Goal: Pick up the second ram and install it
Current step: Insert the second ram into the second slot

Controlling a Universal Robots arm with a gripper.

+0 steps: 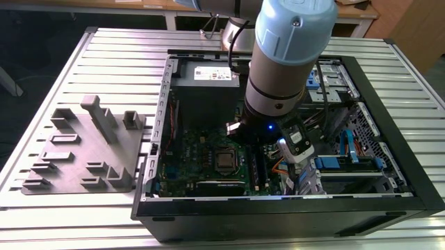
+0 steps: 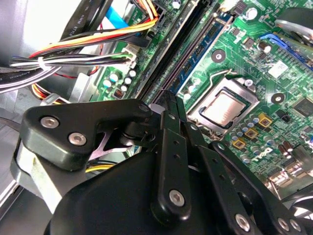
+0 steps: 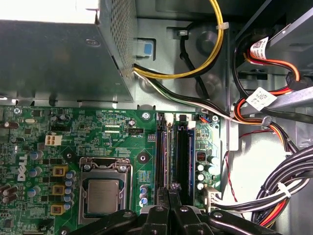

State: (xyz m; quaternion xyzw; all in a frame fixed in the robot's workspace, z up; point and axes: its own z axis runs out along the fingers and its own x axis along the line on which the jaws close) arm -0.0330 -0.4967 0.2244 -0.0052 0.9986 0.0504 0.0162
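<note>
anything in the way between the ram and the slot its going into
Nothing visible: the tool, shut and empty, sits right over the long slots, and the cables lie off to one side.

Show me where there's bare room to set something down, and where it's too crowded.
Free: the slatted table between the grey holder block and its far edge, beside the case. Crowded: inside the case, where the gripper hangs over the memory slots next to the cable bundles.

Foreground: black gripper (image 2: 168,98), tip at frame centre over the long memory slots (image 2: 190,46); processor socket (image 2: 226,108) just beside.
</note>
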